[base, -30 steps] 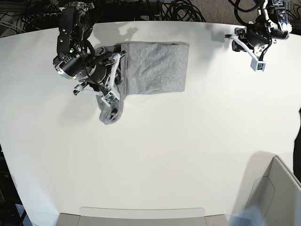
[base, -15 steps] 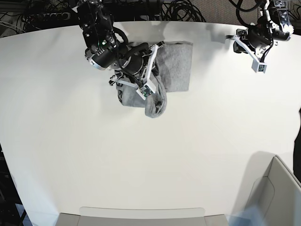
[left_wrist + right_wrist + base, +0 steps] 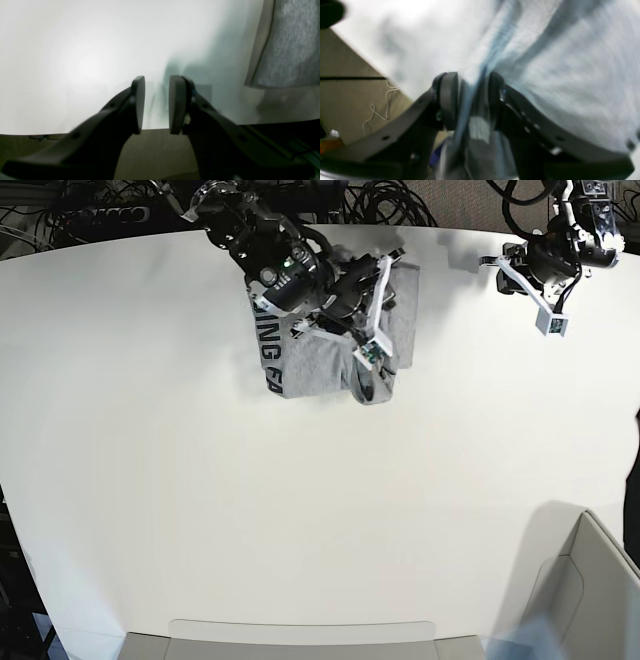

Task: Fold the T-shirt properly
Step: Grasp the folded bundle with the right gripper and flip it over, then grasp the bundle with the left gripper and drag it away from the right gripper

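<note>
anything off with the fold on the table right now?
Yes. The T-shirt isn't a tidy rectangle: a bunched lobe hangs past its lower right edge below the right gripper, and black lettering shows along the left edge. Cloth lies between the right jaws in the wrist view.

We are showing black, rounded arm housings on both sides, each ending in black fingers beside a white, angular bracket that holds a small camera; the right gripper (image 3: 372,310) is carrying a green-lit spot on its body. Up close, the left gripper (image 3: 156,105) is presenting matte black fingers (image 3: 138,102) with flat oval pads and small screw holes along their sides.
</note>
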Robot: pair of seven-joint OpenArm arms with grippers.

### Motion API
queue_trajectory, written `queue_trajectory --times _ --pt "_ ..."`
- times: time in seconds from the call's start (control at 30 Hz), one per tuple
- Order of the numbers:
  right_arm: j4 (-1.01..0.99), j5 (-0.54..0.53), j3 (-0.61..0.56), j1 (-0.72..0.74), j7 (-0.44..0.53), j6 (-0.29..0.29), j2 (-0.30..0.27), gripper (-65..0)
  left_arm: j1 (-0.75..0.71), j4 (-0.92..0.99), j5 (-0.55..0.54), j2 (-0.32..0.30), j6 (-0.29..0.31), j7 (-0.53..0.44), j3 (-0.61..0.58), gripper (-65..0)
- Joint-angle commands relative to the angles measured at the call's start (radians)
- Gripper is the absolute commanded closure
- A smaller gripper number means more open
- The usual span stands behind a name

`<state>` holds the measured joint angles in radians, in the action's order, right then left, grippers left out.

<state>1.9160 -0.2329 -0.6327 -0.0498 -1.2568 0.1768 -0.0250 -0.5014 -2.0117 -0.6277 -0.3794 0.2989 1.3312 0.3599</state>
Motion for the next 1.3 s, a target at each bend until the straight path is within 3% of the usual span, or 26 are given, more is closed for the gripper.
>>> queue_trajectory --times 0.0,0.33,0.47,0.57,0.67,0.73,0.77,0.87,1.0,1.07,1.13,1.27 --pt "0.018 -0.007 -0.011 0.023 0.013 0.0 0.007 -21.8 -0.001 -0.014 -0.002 -0.01 -0.002 -0.009 0.003 -16.1" --pt "0.012 -0.01 -0.117 0.141 0.022 0.0 0.018 -21.6 -0.004 -0.014 -0.002 -0.008 -0.002 -0.011 0.009 -16.1" --pt "0.107 -0.009 -0.085 0.133 0.134 0.0 -0.002 -21.1 0.0 -0.016 -0.002 -0.008 -0.002 -0.014 0.015 -16.1" --pt "0.13 -0.015 -0.013 0.126 0.142 0.0 -0.029 -14.4 0.002 -0.022 -0.004 -0.005 -0.002 -0.038 0.014 -16.1" --pt "0.133 -0.015 0.072 0.097 0.15 0.0 -0.08 -2.7 0.013 -0.022 -0.005 0.029 -0.002 -0.16 0.004 -15.9" --pt "0.135 -0.015 0.139 0.078 0.148 -0.006 -0.099 0.0 0.013 -0.031 -0.01 0.053 0.0 -0.252 0.003 -13.8" --pt "0.135 -0.018 0.179 0.07 0.144 -0.033 -0.111 0.0 0.011 -0.031 -0.025 0.064 0.0 -0.296 0.001 -12.5" --pt "0.135 -0.092 0.314 0.051 0.147 -0.199 -0.154 0.0 0.002 -0.033 -0.128 0.073 0.0 -0.465 -0.04 -9.3" --pt "0.121 -0.174 0.521 0.038 0.142 -0.374 -0.165 0.0 -0.055 -0.033 -0.2 0.073 0.0 -0.726 -0.164 -6.4" --pt "0.102 -0.176 0.567 0.04 0.142 -0.491 -0.172 0.0 -0.069 -0.033 -0.182 0.061 0.0 -0.846 -0.289 -4.8" --pt "0.067 -0.176 0.575 0.046 0.142 -0.564 -0.183 0.0 -0.067 -0.033 -0.129 0.013 -0.002 -0.912 -0.425 -3.8" --pt "-0.031 -0.176 0.577 0.052 0.15 -0.603 -0.186 0.0 -0.064 -0.03 0.052 -0.013 -0.013 -0.99 -0.641 -2.2"
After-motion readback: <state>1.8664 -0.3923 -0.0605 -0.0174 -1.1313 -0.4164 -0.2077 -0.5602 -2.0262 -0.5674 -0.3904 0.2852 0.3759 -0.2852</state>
